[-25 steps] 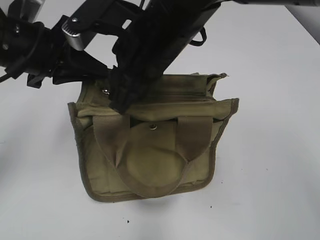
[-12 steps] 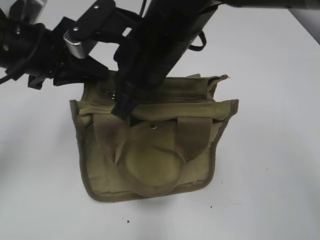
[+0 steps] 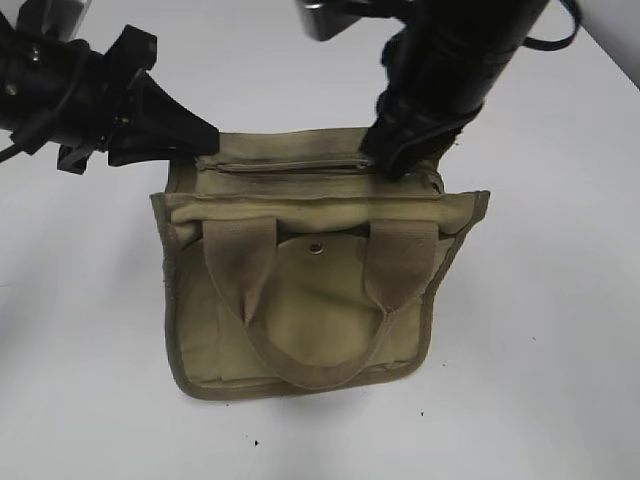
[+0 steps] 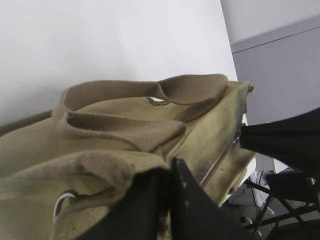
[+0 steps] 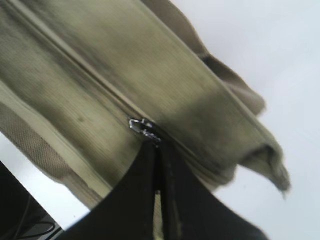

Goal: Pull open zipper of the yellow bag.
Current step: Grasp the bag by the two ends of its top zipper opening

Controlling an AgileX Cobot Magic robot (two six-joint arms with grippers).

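The yellow bag (image 3: 300, 300) stands on the white table with its two webbing handles (image 3: 240, 270) and snap flap facing me. The zipper (image 3: 285, 165) runs along its top. My left gripper (image 3: 205, 140) is shut on the bag's top left corner; in the left wrist view its jaws (image 4: 170, 172) pinch the khaki fabric (image 4: 100, 165). My right gripper (image 3: 385, 165) is moving toward the right end of the zipper. In the right wrist view it (image 5: 157, 145) is shut, with the silver pull tab (image 5: 141, 125) at its tips on the zipper line (image 5: 100, 90).
The white table (image 3: 540, 350) spreads in front of and beside the bag. Its far right edge (image 3: 620, 35) borders a grey area. A grey panel (image 4: 280, 70) and black frame legs (image 4: 270, 200) show behind the bag in the left wrist view.
My right gripper has shut and travelled from the left part of the bag's top toward the right end of the zipper. The bag's top now mostly shows. The left gripper has stayed put.
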